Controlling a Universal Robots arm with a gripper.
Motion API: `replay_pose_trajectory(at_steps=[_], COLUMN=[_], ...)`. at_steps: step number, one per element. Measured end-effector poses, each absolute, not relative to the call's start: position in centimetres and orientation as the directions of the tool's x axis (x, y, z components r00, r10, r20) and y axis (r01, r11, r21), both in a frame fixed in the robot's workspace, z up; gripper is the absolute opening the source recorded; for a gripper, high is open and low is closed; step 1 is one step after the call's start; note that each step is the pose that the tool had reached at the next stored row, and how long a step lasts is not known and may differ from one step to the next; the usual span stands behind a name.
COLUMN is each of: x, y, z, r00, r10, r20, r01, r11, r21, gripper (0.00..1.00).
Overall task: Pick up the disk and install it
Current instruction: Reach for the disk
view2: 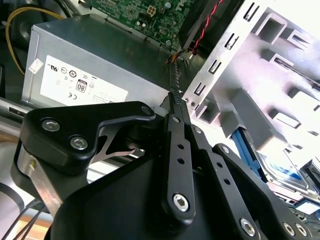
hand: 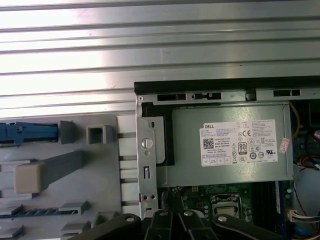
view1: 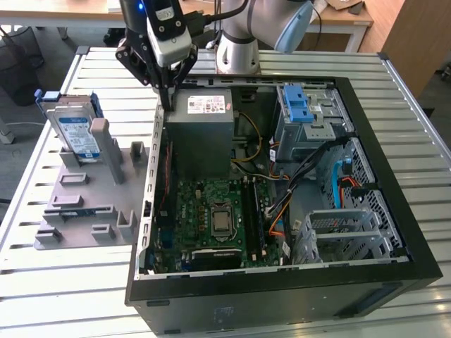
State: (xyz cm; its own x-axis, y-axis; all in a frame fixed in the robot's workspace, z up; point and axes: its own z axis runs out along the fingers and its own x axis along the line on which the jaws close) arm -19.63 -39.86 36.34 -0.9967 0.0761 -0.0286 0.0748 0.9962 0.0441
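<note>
Silver disk [view1: 76, 131] with white-and-blue label and blue bracket, pale grey fixture plate [view1: 91, 184], black hand [view1: 168, 105], grey power supply [view1: 204, 134] with white sticker, green motherboard [view1: 204, 211], black computer case [view1: 282, 283], blue latch [view1: 299, 105], ribbed silver bench [view1: 56, 296].

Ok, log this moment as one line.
gripper: jaws shut, empty | at case wall beside power supply | disk: standing in grey rack, exterior view's left, not yet picked
</note>
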Motion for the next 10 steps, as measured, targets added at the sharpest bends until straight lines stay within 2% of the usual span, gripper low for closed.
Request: replay_pose_trajectory(at_steps=[10], x=[-19.87], y=[-39.86], z=[36.31], r00=[-0.997], r10=[0.076], r20=[-0.029], r01=[0.075], r11=[0.996], r21=[0.044], gripper=[0.11])
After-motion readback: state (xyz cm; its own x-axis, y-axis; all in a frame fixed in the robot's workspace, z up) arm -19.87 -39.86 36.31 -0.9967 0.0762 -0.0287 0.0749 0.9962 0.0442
